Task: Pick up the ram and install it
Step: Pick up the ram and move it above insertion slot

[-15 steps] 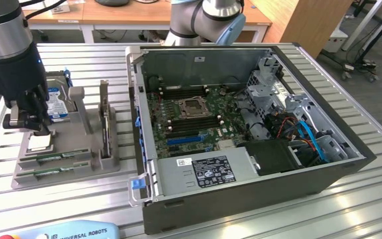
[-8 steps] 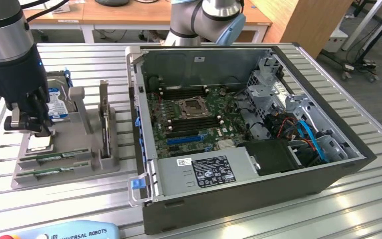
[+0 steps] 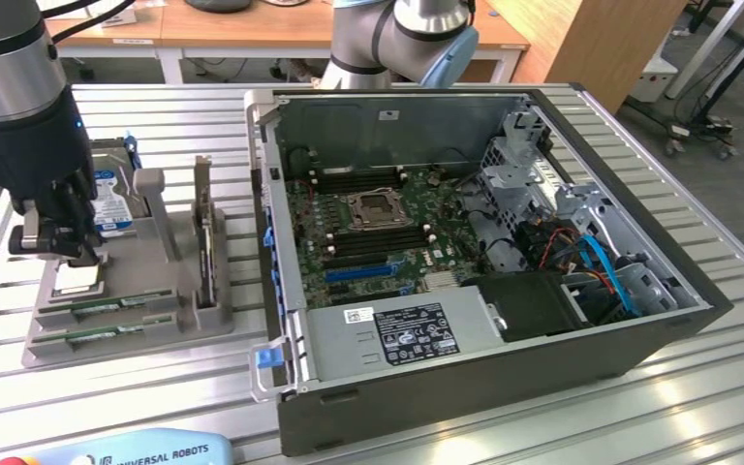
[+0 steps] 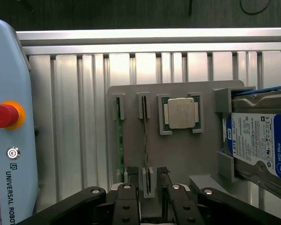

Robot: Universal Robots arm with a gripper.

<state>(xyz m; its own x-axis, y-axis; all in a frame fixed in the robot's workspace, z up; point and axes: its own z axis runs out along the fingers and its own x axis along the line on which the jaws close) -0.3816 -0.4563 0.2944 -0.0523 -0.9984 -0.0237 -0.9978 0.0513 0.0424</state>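
Honestly, with the gripper (image 4: 148, 177) open, its jaws either side of the ram (image 4: 144, 136) standing on edge in the grey holder (image 4: 187, 154), I'd worry an off-centre squeeze could tilt the thin stick or jam it in its slot.

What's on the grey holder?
A ram stick on edge between the open jaws, a second stick, processor chip, hard drive. Holder beneath the jaws is covered.

Silver-grey UR arm (image 3: 411, 24) w/ light-blue joint cap (image 3: 456, 53), black end effector (image 4: 148, 175), prob. silver screws (image 4: 126, 187)
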